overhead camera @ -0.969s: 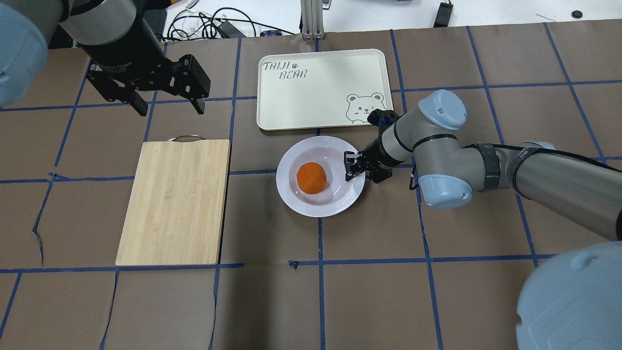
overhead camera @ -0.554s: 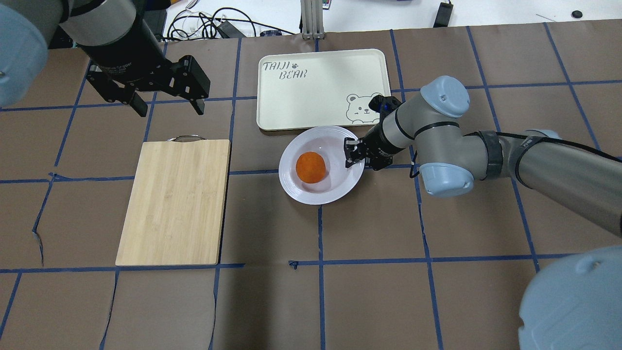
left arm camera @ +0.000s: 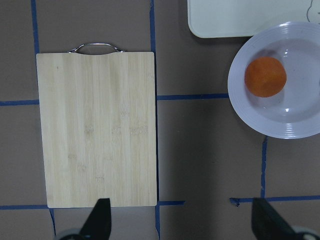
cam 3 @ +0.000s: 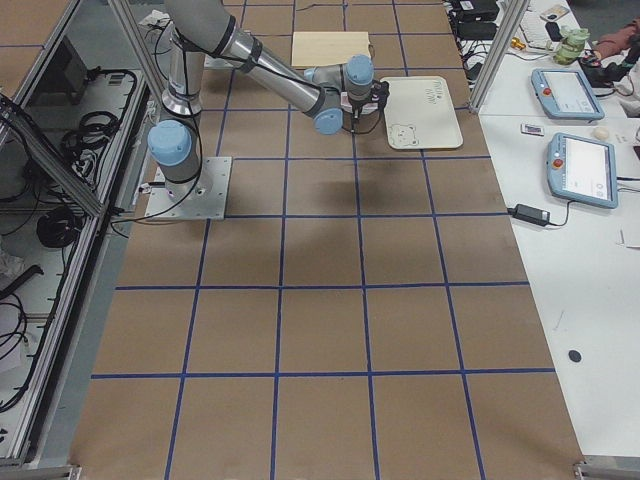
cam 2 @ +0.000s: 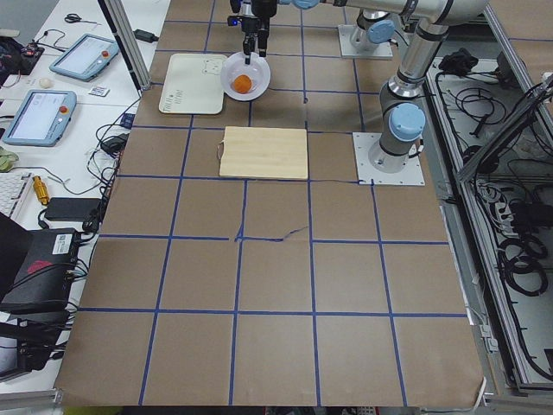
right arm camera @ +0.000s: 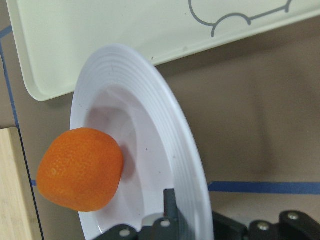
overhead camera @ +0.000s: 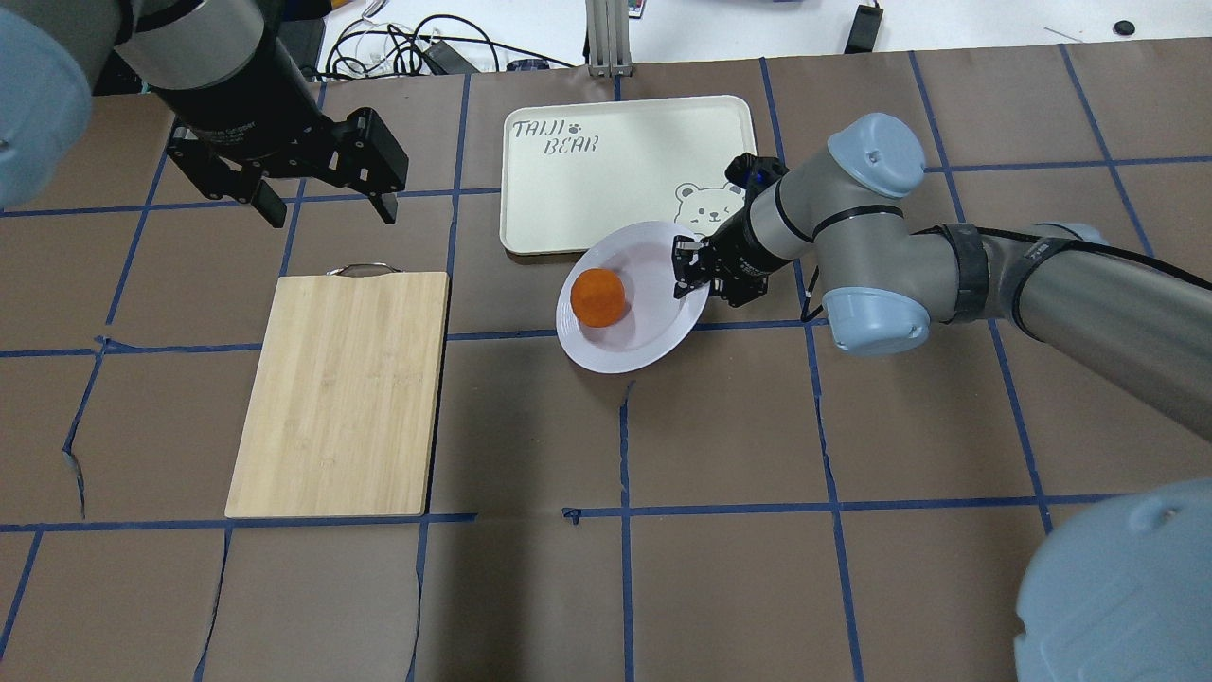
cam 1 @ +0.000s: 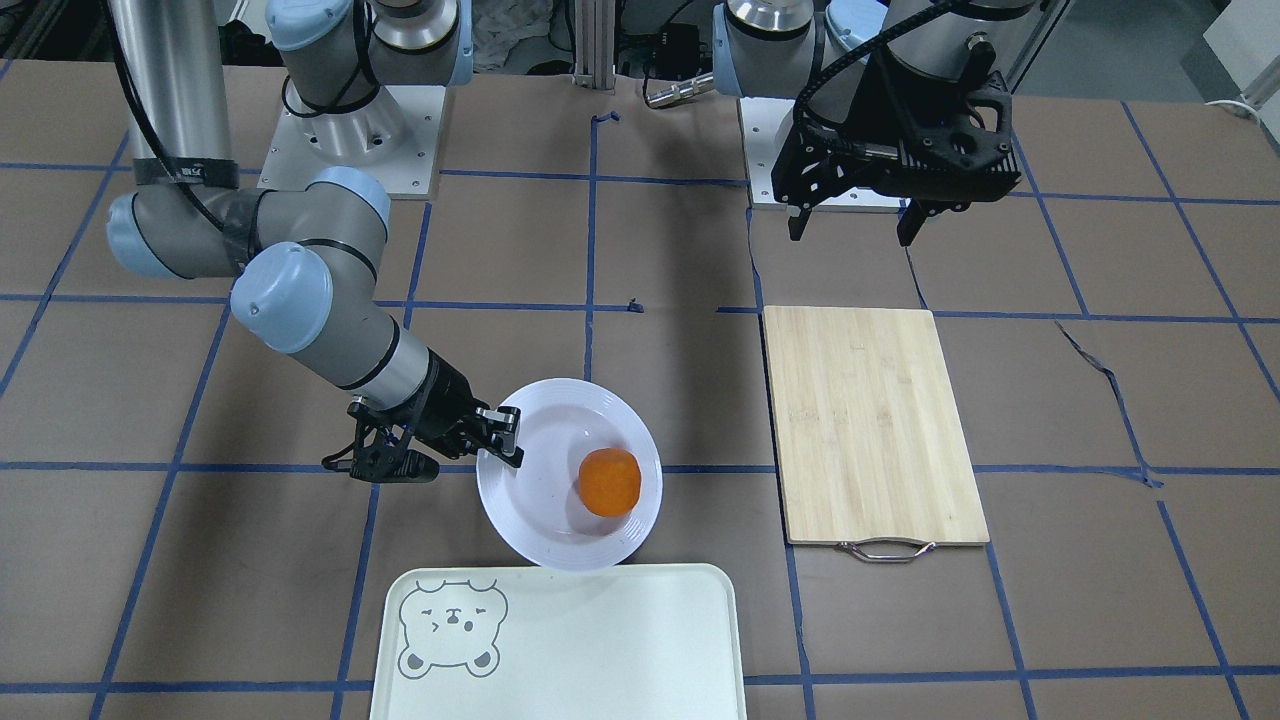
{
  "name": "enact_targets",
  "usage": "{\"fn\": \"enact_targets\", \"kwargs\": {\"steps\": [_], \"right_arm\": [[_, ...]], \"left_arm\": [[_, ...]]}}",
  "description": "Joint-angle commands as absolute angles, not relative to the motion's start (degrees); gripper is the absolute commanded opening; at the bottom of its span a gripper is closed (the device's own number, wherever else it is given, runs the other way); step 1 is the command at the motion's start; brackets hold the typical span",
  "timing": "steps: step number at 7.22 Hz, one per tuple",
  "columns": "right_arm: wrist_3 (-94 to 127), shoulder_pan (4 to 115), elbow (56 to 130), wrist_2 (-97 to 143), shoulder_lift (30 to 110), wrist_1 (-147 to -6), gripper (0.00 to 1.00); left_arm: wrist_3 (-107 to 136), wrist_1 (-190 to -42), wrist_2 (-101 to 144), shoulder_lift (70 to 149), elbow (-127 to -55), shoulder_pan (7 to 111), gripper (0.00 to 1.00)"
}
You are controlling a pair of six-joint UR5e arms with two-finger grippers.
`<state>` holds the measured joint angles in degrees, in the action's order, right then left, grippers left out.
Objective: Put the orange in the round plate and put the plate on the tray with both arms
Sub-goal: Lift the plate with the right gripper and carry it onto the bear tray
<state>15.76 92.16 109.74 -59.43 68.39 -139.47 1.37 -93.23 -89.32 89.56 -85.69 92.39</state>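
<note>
Spotter: Front-facing view. Orange sits in the round plate, so I judge step one done and the plate-to-tray move in hand. Right gripper is clenched on the plate's rim.

Logger: Left gripper?

Spotter: Jaws spread, nothing between them. It hangs well apart from the plate, at the far end of the cutting board.

Logger: Overhead?

Spotter: Plate's far edge overlaps the near edge of the tray, by the bear face. Most of the plate is off the tray.

Logger: Side views?

Spotter: Exterior left shows plate and orange beside the tray, too small to judge the grip. Exterior right: the arm hides the plate.

Logger: Wrist cameras?

Spotter: Left wrist: fingertips wide apart, plate off at the view's edge. Right wrist: glossy white plate with a ridged rim, apparently tilted. The dimpled, bright orange lies against the side of the well away from the grip.

Logger: Next move?

Spotter: My judgement: carry the plate farther over the tray, level it, lower, then release. A one-sided hold may let the orange roll, and the task wants the left arm sharing the load.
</note>
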Motion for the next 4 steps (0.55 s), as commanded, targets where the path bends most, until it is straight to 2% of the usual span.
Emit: {"fn": "enact_targets", "kwargs": {"steps": [1,3,4], "right_arm": [[17.22,90.80,109.69,-56.79,69.95,-137.73,0.00],[17.31,88.26,106.90,-50.21,69.35,-138.25,0.00],[18.10,88.16,102.00,-50.53,67.69,-137.99,0.00]], "left_arm": [[1.23,-93.16,-89.30,89.56,-85.69,92.29,1.00],[1.23,-93.08,-89.30,89.65,-85.69,92.20,1.00],[1.14,-93.08,-89.30,89.56,-85.69,92.20,1.00]]}}
